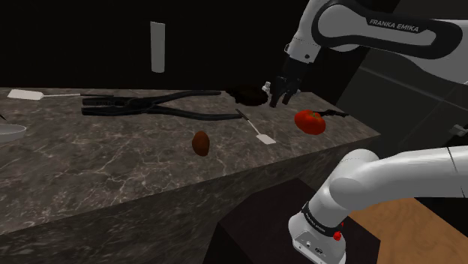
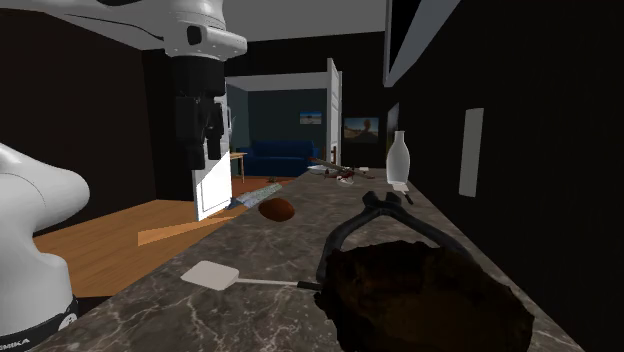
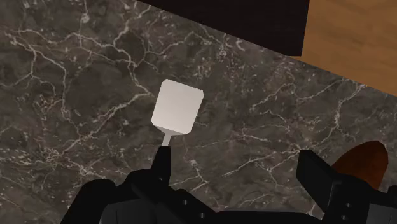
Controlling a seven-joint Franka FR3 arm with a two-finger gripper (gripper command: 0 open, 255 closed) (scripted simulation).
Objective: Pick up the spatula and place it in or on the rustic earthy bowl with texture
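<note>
Second exterior view's left: end effector [image 2: 205,150] released, spread wide, hanging above desk [image 2: 290,245] edge; probably set to straddle spatula [image 2: 215,274] handle. Middle: spatula flat on desk, ungrasped, blade toward edge. Right: bowl [image 2: 420,300], dark, rough, just beside handle end; short carry likely.

On the counter [image 1: 112,161] you count two spatulas [image 1: 264,138] [image 1: 26,94], one dark bowl [image 2: 420,295], one black tongs-like tool [image 1: 150,105], one red fruit [image 1: 310,121], one brown egg-shaped object [image 1: 201,142], one white bottle [image 2: 398,158] and one grey dish [image 1: 11,133].
</note>
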